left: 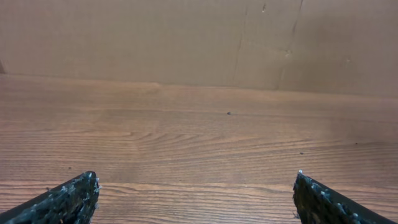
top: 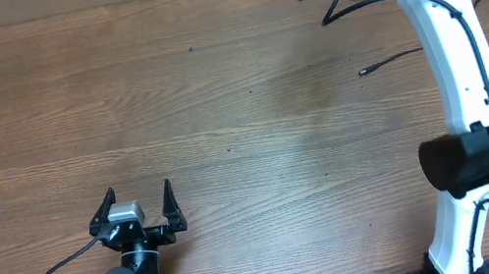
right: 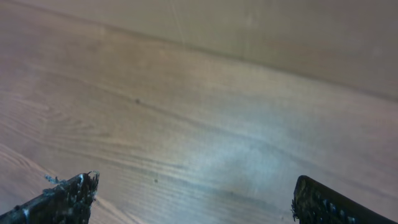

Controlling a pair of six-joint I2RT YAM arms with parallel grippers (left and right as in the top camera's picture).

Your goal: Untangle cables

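Right pincer (right: 196, 183) and left pincer (top: 139, 188) agape, cables (top: 389, 60) beside right arm (top: 450, 53)

Brown wood-grain desk (top: 217, 92) spread across the left wrist view, small dark specks (top: 191, 49) scattered over it, plain tan wall (left: 155, 37) seen beyond its far edge at 12 o'clock, faint vertical seams (left: 239, 43) marked at 1 o'clock, soft even light cast.

A robotics lab, shown by the white robot arm (top: 444, 39) on a wood-grain table (top: 220, 111).
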